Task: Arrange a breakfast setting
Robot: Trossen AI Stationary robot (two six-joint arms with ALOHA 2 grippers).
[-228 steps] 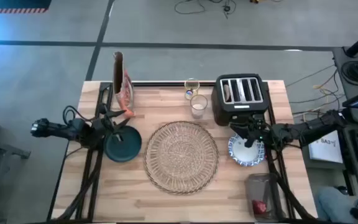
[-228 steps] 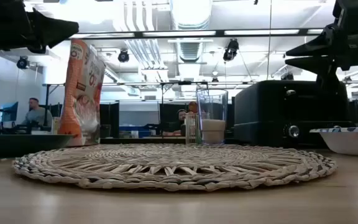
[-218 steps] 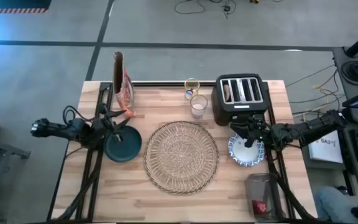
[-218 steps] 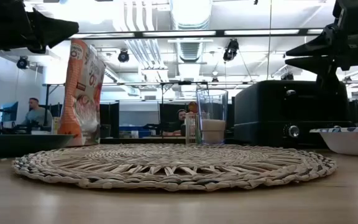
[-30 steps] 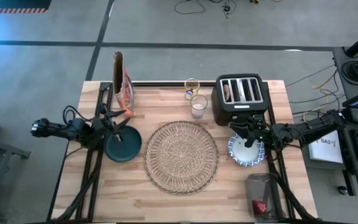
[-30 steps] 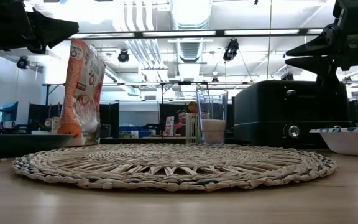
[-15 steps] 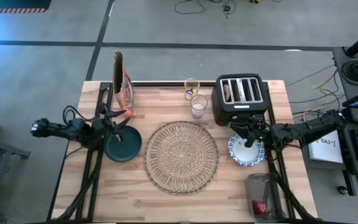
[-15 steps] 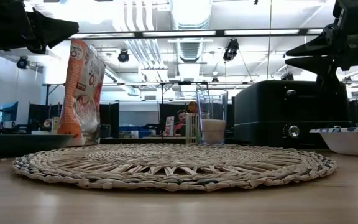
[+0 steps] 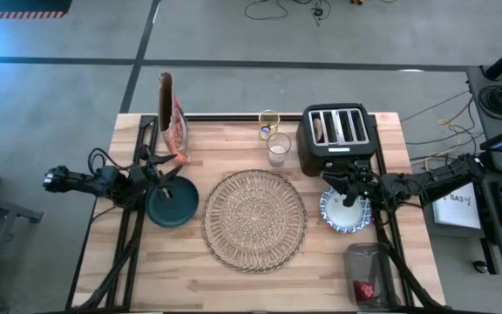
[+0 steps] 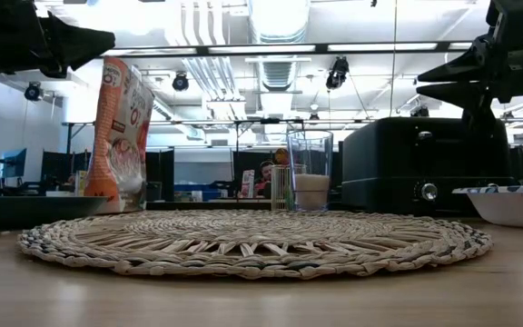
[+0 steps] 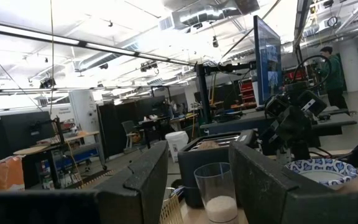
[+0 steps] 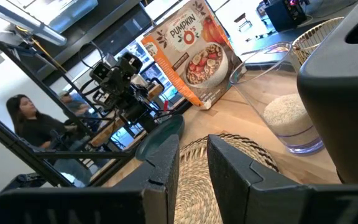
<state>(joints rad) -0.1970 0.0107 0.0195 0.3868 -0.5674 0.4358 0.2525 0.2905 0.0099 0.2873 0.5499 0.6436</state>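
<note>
- Nothing on the wicker placemat (image 9: pixel 254 219) yet; whole setting to come, by the look of it.
- Left gripper (image 9: pixel 171 174) poised over the far rim of the teal plate (image 9: pixel 172 206), which sits just left of the placemat; fingers (image 11: pixel 143 180) parted, holding nothing.
- Right gripper (image 9: pixel 335 181) hanging over the patterned bowl (image 9: pixel 345 211), just right of the placemat; fingers (image 12: pixel 166 152) apart with a narrow gap, empty.
- Risk: thin plate rim slipping from the fingers, or dragging and rucking the placemat's edge on the way across.
- Risk: bowl pinched off-centre, tipping as lifted.
- Crowded behind the placemat: clear glass (image 9: pixel 277 148) with pale contents, small jar (image 9: pixel 268 122), black toaster (image 9: pixel 337 135) with something pale in one slot.
- Toaster tight against the bowl's far side: likely knock for the right wrist.
- Cereal bag (image 9: pixel 171 118) upright behind the plate, easy to topple with a left elbow swing.
- Red fruit (image 9: pixel 365 289) in a clear container (image 9: pixel 369 272), front right of the placemat, well clear.
</note>
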